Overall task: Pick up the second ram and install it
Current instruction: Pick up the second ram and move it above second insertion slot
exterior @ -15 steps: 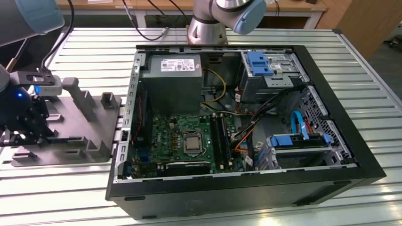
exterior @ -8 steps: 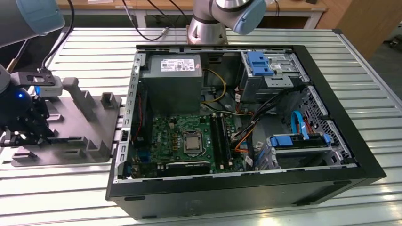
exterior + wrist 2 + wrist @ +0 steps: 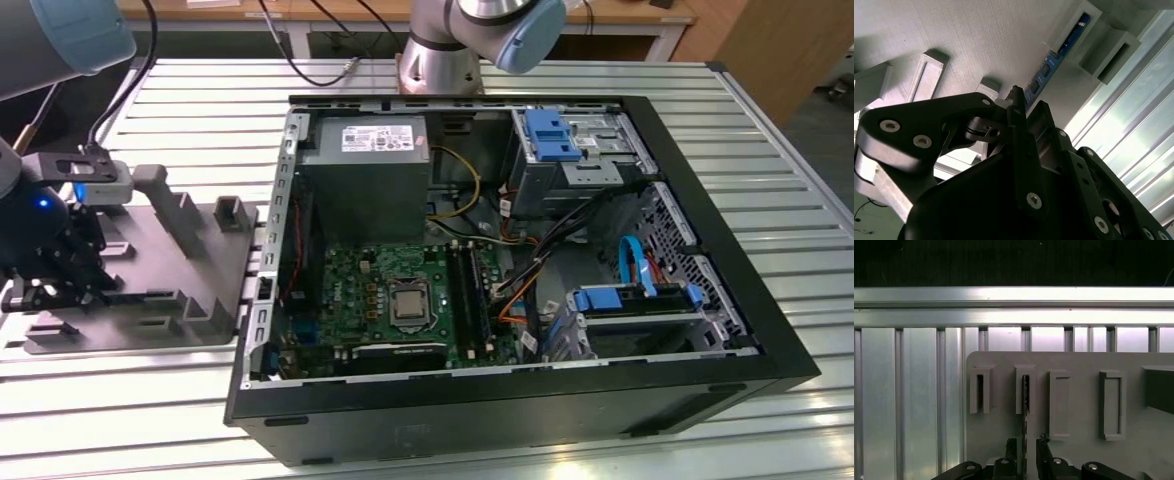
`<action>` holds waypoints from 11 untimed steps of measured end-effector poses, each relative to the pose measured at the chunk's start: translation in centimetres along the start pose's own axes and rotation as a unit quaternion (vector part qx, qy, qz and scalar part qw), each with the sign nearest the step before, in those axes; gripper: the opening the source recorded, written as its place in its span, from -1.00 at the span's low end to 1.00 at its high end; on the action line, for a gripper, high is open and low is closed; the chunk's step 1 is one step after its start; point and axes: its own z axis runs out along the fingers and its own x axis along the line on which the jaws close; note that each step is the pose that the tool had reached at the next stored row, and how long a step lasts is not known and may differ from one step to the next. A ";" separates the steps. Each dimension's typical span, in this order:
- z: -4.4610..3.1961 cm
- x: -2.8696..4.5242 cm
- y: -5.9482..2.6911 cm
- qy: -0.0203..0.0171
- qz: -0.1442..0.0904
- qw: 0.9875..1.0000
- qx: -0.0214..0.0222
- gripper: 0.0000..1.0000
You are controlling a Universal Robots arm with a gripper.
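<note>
- In the first wrist view the second ram (image 3: 1025, 407) shows edge-on as a thin dark line, and its near end drops out of sight down between the fingers
- In the second wrist view the blue strip's near part is hidden behind a finger (image 3: 1016, 107), while its far end sits in a raised slot of the grey holder plate (image 3: 979, 40)
- In the exterior view the ram cannot be made out, and the fingertips merge with the dark wrist
- The gripper (image 3: 1026, 444) is open only narrowly: one finger stands on each side of the ram, a sliver of gap shows on both sides, and nothing is clamped
- The ram stands on edge on the plate, outside the open computer case (image 3: 534, 405), which lies towards the exterior view's right
</note>
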 end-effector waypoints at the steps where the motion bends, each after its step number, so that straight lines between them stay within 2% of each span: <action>1: 0.00 0.00 0.00 0.000 0.000 1.000 0.000 -0.41; 11: 0.15 0.01 0.01 0.000 0.000 1.000 0.000 -0.41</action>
